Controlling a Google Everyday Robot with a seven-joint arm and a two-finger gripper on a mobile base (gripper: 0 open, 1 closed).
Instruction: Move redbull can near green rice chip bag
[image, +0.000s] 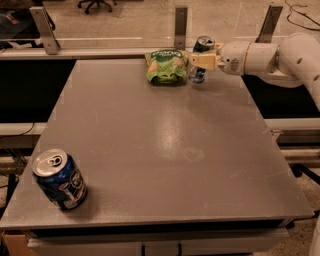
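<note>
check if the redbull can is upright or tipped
Upright: the redbull can has its top up, between the pincer's opening fingers beside the green rice chip bag.

bench (165, 150): grey flat top, faint scuffs.
dark blue can (59, 179): short, wide, silver top; upright at near-left corner.
metal post (181, 25): behind far edge.
chair base (97, 4): floor beyond.
end effector (196, 61): far edge, right of centre.
</note>
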